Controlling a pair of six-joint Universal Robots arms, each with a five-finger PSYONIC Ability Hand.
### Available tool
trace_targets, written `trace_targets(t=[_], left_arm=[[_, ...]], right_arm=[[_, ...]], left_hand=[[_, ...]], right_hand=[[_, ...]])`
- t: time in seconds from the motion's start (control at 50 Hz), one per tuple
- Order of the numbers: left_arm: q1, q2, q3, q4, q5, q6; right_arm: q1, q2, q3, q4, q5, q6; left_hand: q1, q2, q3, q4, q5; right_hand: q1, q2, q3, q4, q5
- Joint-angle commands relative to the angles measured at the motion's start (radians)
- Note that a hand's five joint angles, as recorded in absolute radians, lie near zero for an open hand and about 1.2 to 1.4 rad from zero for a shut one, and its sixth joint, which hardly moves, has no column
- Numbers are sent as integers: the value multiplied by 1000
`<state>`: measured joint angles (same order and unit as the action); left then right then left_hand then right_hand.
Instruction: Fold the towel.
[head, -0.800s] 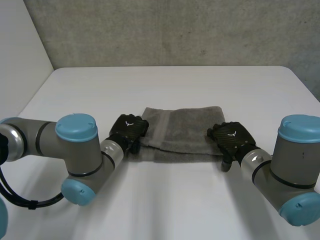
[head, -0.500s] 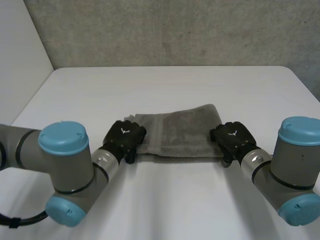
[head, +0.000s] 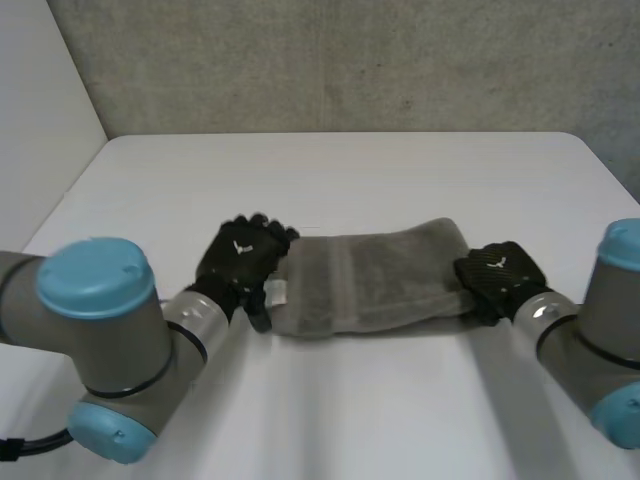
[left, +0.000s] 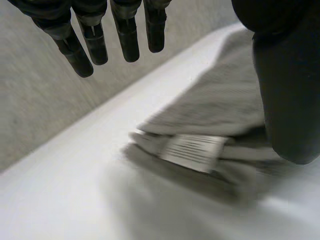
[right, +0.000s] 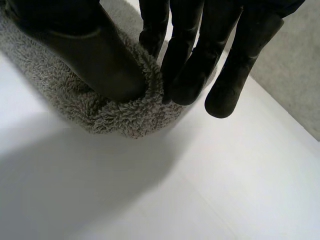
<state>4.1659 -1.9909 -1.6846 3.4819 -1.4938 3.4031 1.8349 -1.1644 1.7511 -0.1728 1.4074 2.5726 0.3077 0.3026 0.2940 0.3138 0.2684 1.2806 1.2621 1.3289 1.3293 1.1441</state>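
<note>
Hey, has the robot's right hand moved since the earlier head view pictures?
Yes. The right hand, pinching the towel at its end, has shifted rightward in the head view, nearer the right edge of the table.

No word or number can be read anywhere. The left hand (head: 243, 262) bears a small white V-shaped emblem on its back, and the right hand (head: 502, 278) bears a like pale mark; neither shows letters. At the nine o'clock end of the towel (head: 380, 275), a white sewn tag (left: 192, 151) sticks out beside the left hand, and its face shows only blurred faint stripes.
</note>
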Motion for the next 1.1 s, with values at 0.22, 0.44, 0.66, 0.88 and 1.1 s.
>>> trace_targets(t=[0.22, 0.44, 0.66, 0.88, 1.1], left_arm=[[8, 161, 144, 2, -3, -106], [10, 115, 184, -9, -52, -225], [8, 90, 187, -11, -71, -223], [-71, -52, 198, -12, -74, -223], [-128, -233, 204, -70, -75, -212]], right_arm=[[145, -106, -214, 139, -5, -260], [547, 97, -323, 125, -4, -241], [359, -61, -300, 121, 67, 131], [222, -87, -248, 133, 2, 350], [230, 167, -292, 131, -4, 331]], left_hand=[[-71, -66, -57, -77, -206], [-97, -92, -83, -103, -232], [-103, -98, -89, -109, -238], [-97, -92, -83, -103, -232], [-106, -101, -92, -112, -241]], right_hand=[[116, 134, 67, 67, 78], [41, 60, -7, -8, 3], [-1106, -1088, -1154, -1155, -1144], [-1106, -1088, -1154, -1155, -1144], [-1106, -1088, -1154, -1155, -1144]])
